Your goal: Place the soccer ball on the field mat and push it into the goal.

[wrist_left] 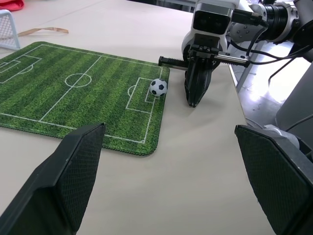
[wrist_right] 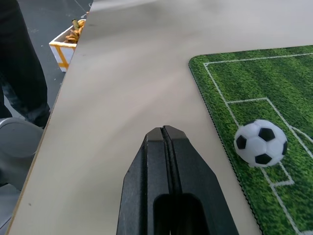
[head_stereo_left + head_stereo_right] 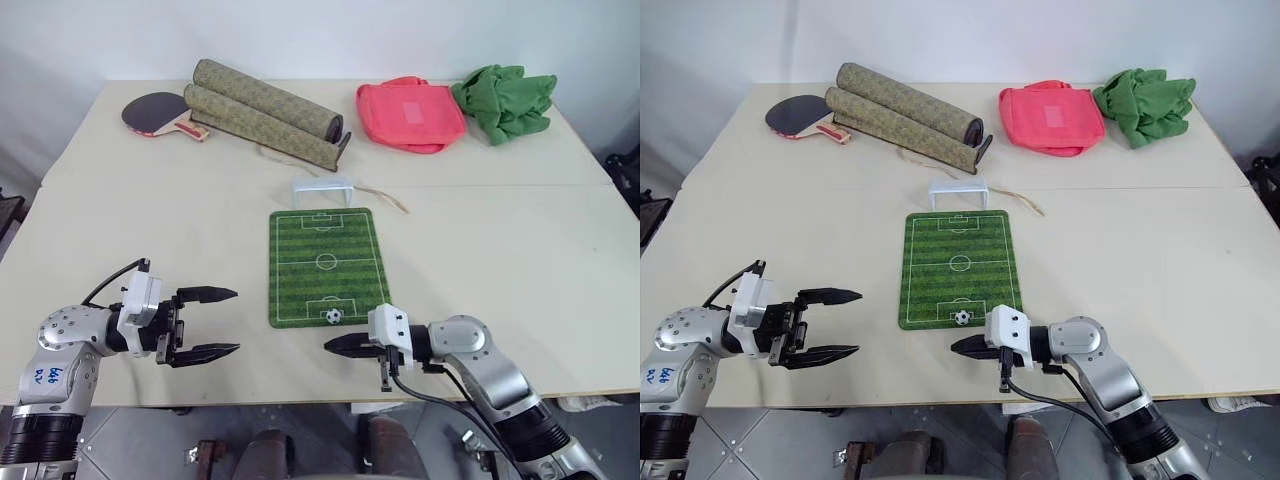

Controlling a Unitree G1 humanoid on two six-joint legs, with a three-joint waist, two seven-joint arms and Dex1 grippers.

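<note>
Right wrist view has the right gripper [image 2: 165, 134] clenched tight on nothing, fingers pressed together with no gap, tip low over bare table just off the near edge of the field mat [image 2: 274, 88]. Soccer ball [image 2: 260, 142] sits on the mat inside the near penalty box, free, off to one side of the closed jaws and a bit ahead of the tip, not touching them. Left gripper [image 3: 205, 323] is released, jaws spread wide and empty, well apart from the mat and ball. Goal [image 3: 323, 190] stands at the far end of the mat, straight up the pitch from the ball, a full mat length beyond the right jaws. Placing looks done; the push is what's left. Risks as I judge them: the closed tip is offset from the ball, so a glancing hit would send it sideways off the mat instead of up the pitch. Ball is small, round and light, so too hard a poke could make it skip past the goal or bounce off the frame. Tip rides low beside the mat edge, so it could snag the edge and drag or buckle the mat. Goal frame looks light, a fast ball or overshoot could shove it.
</note>
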